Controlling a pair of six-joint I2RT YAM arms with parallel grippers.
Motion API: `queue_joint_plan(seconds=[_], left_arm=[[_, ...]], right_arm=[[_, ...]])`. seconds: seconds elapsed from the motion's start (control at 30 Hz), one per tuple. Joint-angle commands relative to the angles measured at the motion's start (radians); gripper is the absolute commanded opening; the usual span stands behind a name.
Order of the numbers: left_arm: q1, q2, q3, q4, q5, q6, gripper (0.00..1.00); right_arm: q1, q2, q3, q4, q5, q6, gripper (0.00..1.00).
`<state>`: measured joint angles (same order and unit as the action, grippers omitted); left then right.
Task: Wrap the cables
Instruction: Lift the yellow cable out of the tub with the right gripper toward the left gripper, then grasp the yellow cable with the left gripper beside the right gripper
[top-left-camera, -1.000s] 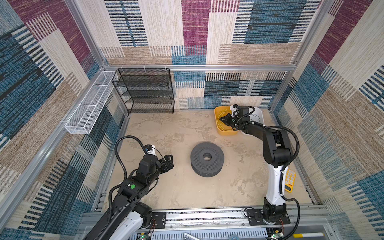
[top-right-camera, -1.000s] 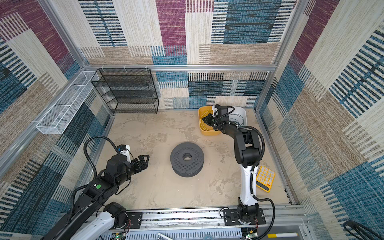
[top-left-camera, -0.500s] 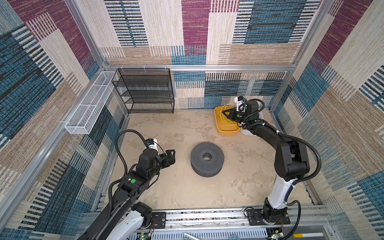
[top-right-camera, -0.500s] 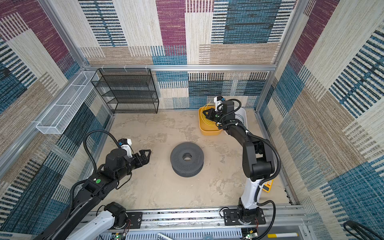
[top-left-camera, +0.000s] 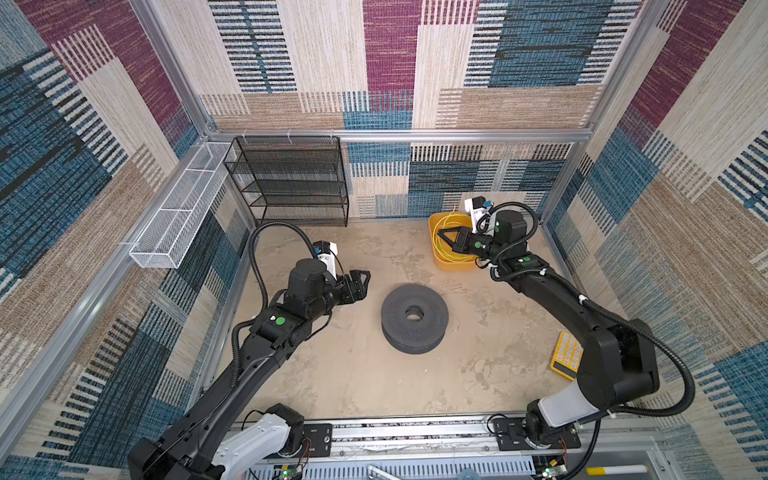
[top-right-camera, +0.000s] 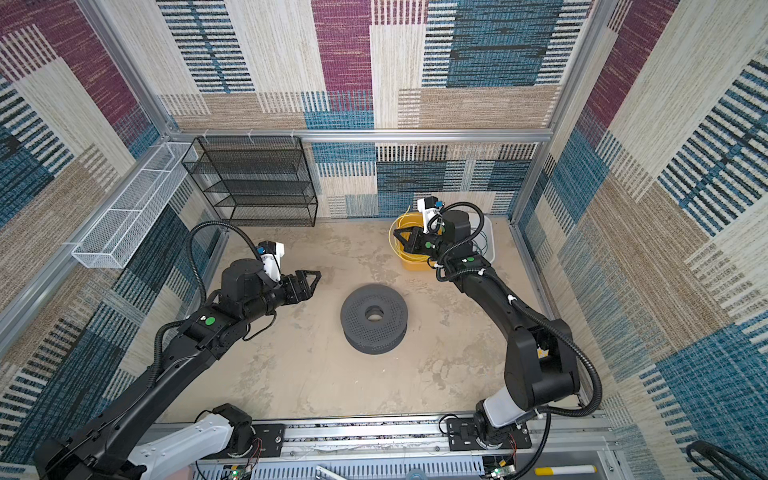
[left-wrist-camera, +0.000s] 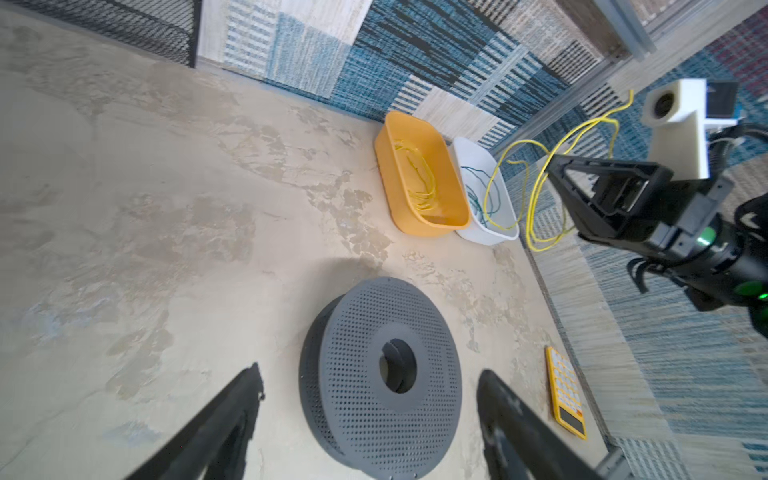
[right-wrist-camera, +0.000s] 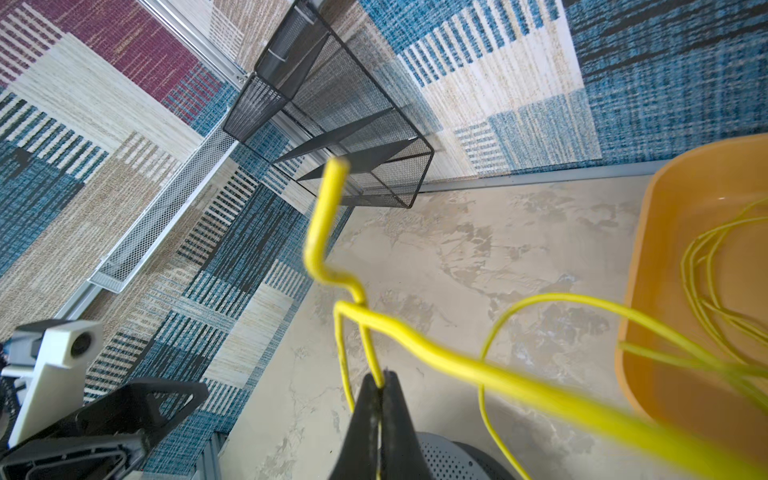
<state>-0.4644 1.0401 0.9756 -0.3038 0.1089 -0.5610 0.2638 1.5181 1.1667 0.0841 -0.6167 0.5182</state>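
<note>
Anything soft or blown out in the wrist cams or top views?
Right wrist view: yellow cable nearest the lens is smeared, out of focus; yellow bin behind is sharper. Left wrist view: spool crisp, left gripper fingers soft at frame edge. Both top views: even light, no glare.

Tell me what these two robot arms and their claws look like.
The left arm and right arm are black with white base links, green dots and ribbed black hoses. The left gripper and right gripper have black triangular open-frame fingers, each with a white wrist camera block.
</note>
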Motion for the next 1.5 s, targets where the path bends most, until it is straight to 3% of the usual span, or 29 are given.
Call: queue_joint_plan(seconds=[0.0,0.17,0.5,0.77,1.27,1.47], left_arm=[[0.0,0.048,0.054,0.108,0.168,0.037,0.8],[-0.01,0.128,0.131,0.123,0.357,0.071,0.74],[-0.051,0.157,0.07,0.255,0.381,0.107,0.72],[-0.051,0.192,0.052,0.326,0.462,0.091,0.47],[-0.073,0.202,0.025,0.351,0.558,0.102,0.32],[-0.08,0.192,0.015,0.35,0.52,0.11,0.1]], right_arm=[[0.037,-0.053,-0.033,0.032,-0.008,-0.001,0.0],[0.119,-0.127,-0.118,0.066,-0.026,0.025,0.0],[0.256,-0.225,-0.249,0.163,-0.047,0.122,0.0],[0.314,-0.25,-0.296,0.198,-0.055,0.157,0.0],[0.321,-0.231,-0.302,0.215,-0.056,0.155,0.0],[0.322,-0.229,-0.303,0.211,-0.05,0.148,0.0]])
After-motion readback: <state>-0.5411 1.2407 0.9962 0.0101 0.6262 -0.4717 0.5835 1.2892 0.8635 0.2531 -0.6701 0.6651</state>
